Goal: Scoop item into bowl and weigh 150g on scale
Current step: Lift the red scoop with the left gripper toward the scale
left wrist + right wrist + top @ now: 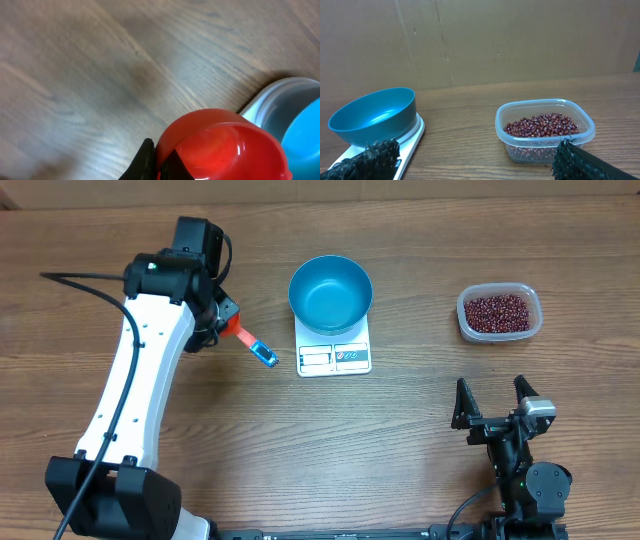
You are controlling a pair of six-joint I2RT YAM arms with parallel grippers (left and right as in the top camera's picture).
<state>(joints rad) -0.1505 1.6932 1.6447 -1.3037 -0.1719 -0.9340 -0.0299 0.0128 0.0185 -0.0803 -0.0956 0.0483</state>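
The blue bowl (pixel 330 292) (pixel 372 117) sits empty on the white scale (pixel 335 358) (pixel 412 135) at the table's middle. Dark red-brown beans (pixel 498 311) (pixel 542 125) fill a clear plastic tub (pixel 464 323) (pixel 501 120) at the right. My left gripper (pixel 225 320) (pixel 160 155) is shut on a red scoop (pixel 238 331) (pixel 225 145) with a blue end (pixel 265 356), just left of the scale (pixel 265 102) and bowl (pixel 305 145). My right gripper (pixel 492 395) (pixel 474 152) stands open and holds nothing, near the front edge, short of the tub.
Bare wooden tabletop (pixel 400 440) lies between the scale and my right gripper. A brown cardboard wall (pixel 495 40) stands behind the table. A black cable (pixel 80 277) runs from the left arm toward the left edge.
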